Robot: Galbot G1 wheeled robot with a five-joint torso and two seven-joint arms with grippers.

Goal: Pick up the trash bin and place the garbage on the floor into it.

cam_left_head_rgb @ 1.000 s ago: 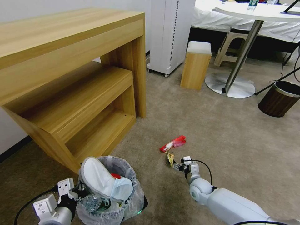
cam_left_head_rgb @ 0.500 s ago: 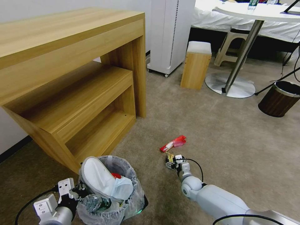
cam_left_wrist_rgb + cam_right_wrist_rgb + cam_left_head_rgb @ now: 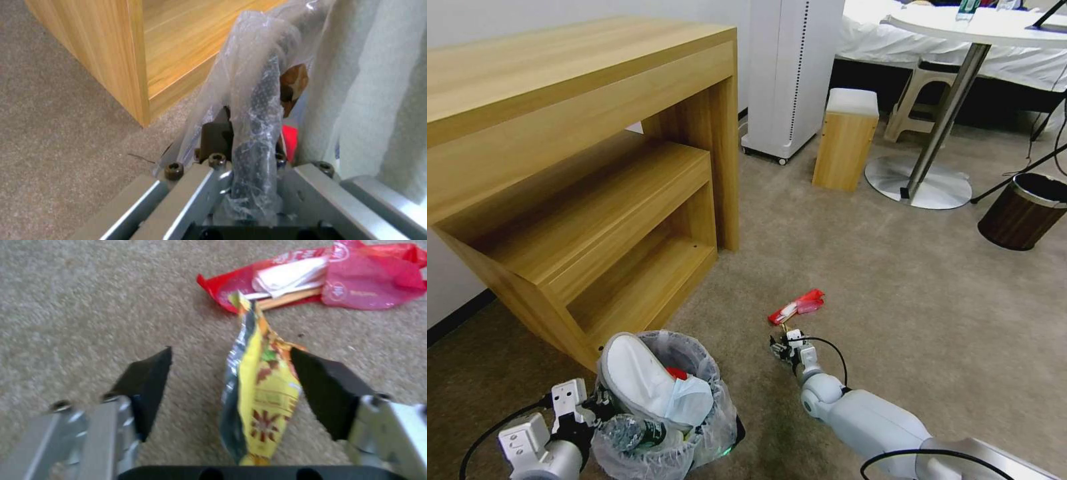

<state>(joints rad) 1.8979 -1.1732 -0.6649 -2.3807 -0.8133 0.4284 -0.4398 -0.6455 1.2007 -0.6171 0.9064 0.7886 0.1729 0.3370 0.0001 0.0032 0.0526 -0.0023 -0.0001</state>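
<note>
A lined trash bin (image 3: 694, 427) is held at the left while a yellow wrapper (image 3: 260, 390) sits between the spread fingers of the right gripper (image 3: 231, 386).

At seven o'clock in the head view, the left gripper (image 3: 590, 410) is clamped on the bin's bag-covered rim (image 3: 258, 133); a white slipper (image 3: 634, 377), a plastic bottle (image 3: 627, 433) and something red are seen inside. A wooden shelf unit (image 3: 594, 167) stands at ten o'clock. Near six o'clock, the right gripper is low over the beige carpet (image 3: 907, 300), fingers wide apart, the wrapper standing upright against one finger (image 3: 329, 386), not pinched. Just beyond, at twelve o'clock of it, a red wrapper (image 3: 320, 283) with white paper and a wooden stick lies flat.
</note>
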